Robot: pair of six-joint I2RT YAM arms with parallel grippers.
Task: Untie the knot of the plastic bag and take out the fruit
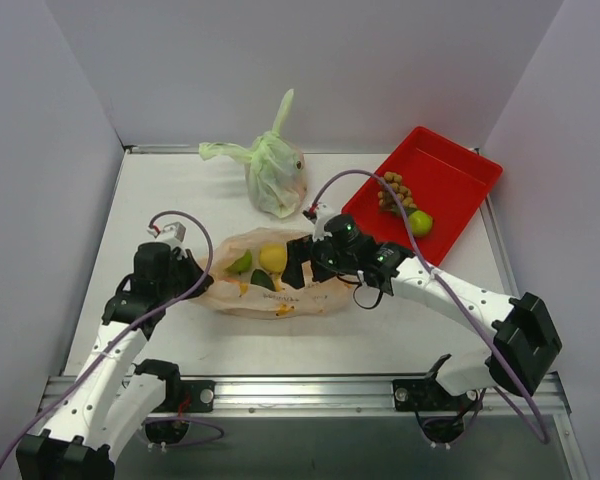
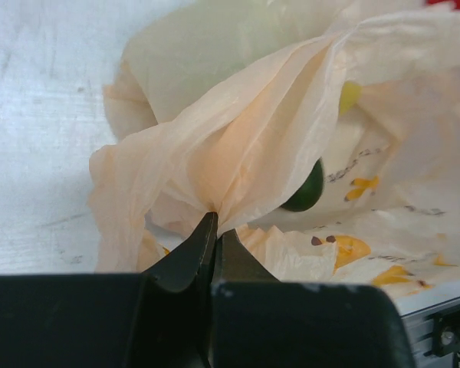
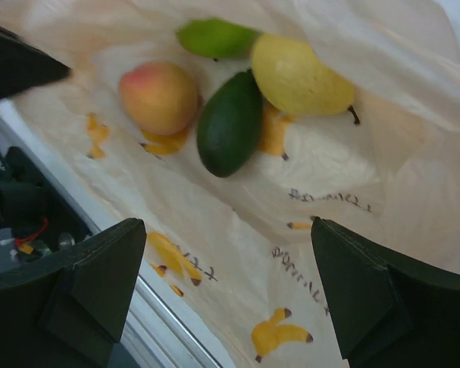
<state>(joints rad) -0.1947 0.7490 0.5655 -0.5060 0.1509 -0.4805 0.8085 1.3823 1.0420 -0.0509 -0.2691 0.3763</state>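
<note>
The pale orange plastic bag (image 1: 270, 288) is open mid-table, its left end held up off the table; no knot shows on it. Inside I see a light green fruit (image 1: 240, 263), a yellow pear-shaped fruit (image 1: 272, 258) and a dark green fruit (image 1: 262, 280). The right wrist view also shows a peach-pink fruit (image 3: 159, 97) beside the dark green one (image 3: 230, 123) and the yellow one (image 3: 299, 77). My left gripper (image 2: 215, 224) is shut on a bunched fold of the bag (image 2: 245, 146) at its left end. My right gripper (image 3: 228, 245) is open and empty, just over the bag's right part.
A tied light green bag (image 1: 275, 170) stands at the back centre. A red tray (image 1: 430, 190) at the back right holds a green apple (image 1: 420, 222) and a cluster of small brown balls (image 1: 395, 190). White walls enclose the table; a metal rail runs along the near edge.
</note>
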